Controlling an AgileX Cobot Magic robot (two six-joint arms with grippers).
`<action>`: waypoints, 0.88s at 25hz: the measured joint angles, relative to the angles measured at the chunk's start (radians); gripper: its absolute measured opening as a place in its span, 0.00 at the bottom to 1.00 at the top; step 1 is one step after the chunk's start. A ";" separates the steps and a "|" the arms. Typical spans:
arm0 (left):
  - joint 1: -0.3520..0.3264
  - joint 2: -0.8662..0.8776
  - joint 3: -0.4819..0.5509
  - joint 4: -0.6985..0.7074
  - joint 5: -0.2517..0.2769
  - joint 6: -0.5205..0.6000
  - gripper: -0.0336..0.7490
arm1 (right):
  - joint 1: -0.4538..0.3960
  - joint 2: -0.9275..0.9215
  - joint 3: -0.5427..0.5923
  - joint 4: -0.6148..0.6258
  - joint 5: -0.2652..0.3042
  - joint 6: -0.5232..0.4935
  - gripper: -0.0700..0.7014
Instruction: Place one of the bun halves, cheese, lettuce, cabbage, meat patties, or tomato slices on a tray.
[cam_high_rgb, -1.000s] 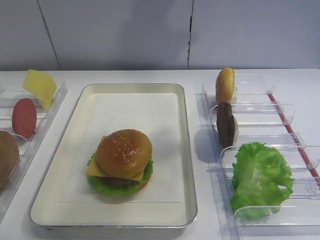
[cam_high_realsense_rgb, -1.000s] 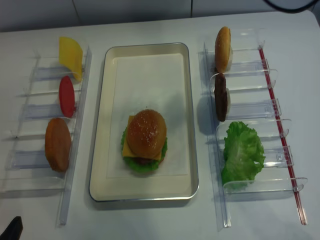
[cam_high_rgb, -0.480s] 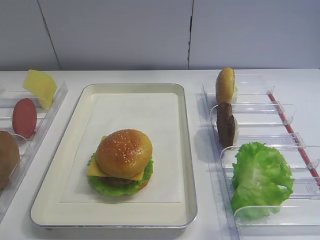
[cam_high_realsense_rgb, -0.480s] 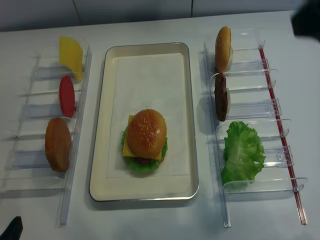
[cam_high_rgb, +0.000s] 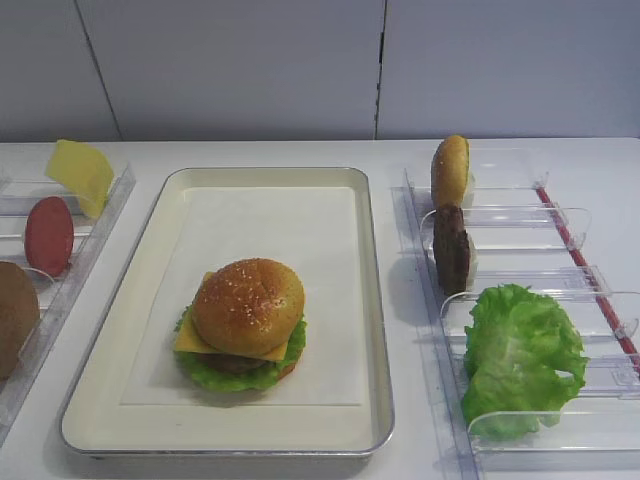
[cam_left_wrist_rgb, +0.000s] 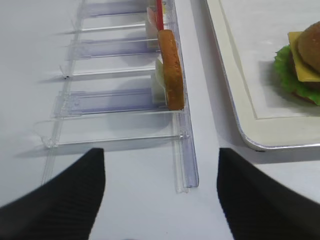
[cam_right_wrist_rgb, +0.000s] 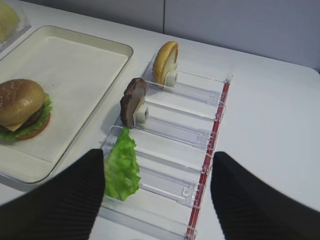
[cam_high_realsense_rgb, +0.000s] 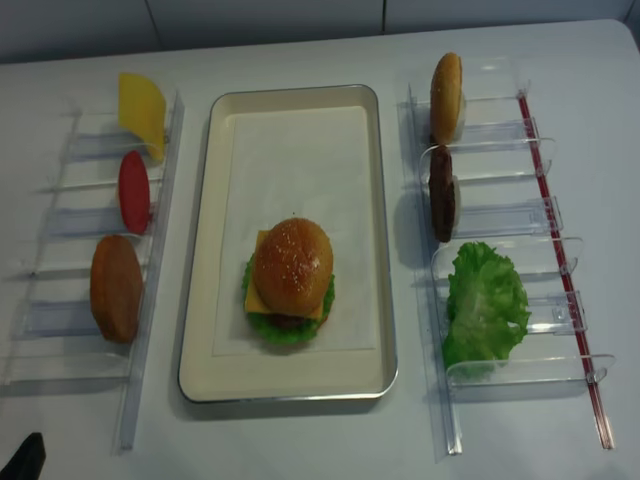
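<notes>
A stacked burger stands on the cream tray (cam_high_realsense_rgb: 200, 250), topped by a sesame bun half (cam_high_realsense_rgb: 292, 265) over cheese (cam_high_realsense_rgb: 262, 298), a patty and lettuce. The right rack holds another bun half (cam_high_realsense_rgb: 446, 95), a meat patty (cam_high_realsense_rgb: 441, 195) and loose lettuce (cam_high_realsense_rgb: 485, 305). In the left rack stand cheese (cam_high_realsense_rgb: 141, 110), a tomato slice (cam_high_realsense_rgb: 133, 191) and a bun half (cam_high_realsense_rgb: 115, 288). My right gripper (cam_right_wrist_rgb: 157, 200) is open and empty in the air short of the right rack's near end, well away from the lettuce (cam_right_wrist_rgb: 122, 167). My left gripper (cam_left_wrist_rgb: 161, 200) is open and empty over bare table, short of the left rack.
Clear plastic slotted racks (cam_high_realsense_rgb: 500, 215) flank the tray on both sides, the right one with a red strip (cam_high_realsense_rgb: 560, 260) along its outer edge. A grey wall (cam_high_rgb: 300, 60) closes the back. A dark tip (cam_high_realsense_rgb: 22, 455) shows at the overhead view's lower left corner.
A dark shape of the right arm at the overhead view's upper right corner has left the view. The burger and rack items have not moved.
</notes>
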 joint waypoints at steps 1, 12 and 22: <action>0.000 0.000 0.000 0.000 0.000 0.000 0.62 | 0.000 -0.039 0.044 0.000 -0.009 0.000 0.73; 0.000 0.000 0.000 0.000 0.000 0.000 0.62 | 0.000 -0.293 0.322 0.011 -0.031 -0.014 0.73; 0.000 0.000 0.000 0.000 0.000 0.000 0.62 | 0.000 -0.296 0.351 -0.015 0.039 0.040 0.73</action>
